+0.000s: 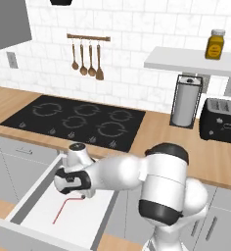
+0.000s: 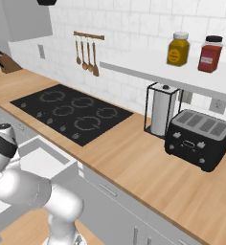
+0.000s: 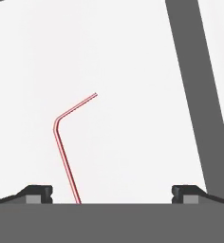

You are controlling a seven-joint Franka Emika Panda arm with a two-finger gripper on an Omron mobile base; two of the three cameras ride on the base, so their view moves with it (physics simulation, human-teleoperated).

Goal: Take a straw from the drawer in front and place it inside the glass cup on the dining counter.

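One straw (image 1: 63,207) lies flat on the white floor of the open drawer (image 1: 102,215), red-pink and thin, with a bend near one end. Gripper (image 3: 111,193) hangs just above the drawer interior, pointing down into it; from the left base view its dark wrist sits over the bent end of the straw. Fingers (image 3: 35,193) stand wide apart in the hand view, nothing between them; the straw's long leg runs down toward the left finger, apart from it. Drawer is pulled out below the table (image 1: 176,147) with the black cooktop (image 1: 76,120). On that table: paper towel holder (image 1: 186,100) and black toaster (image 2: 197,139). Utensils (image 1: 87,61) hang on the tiled wall.
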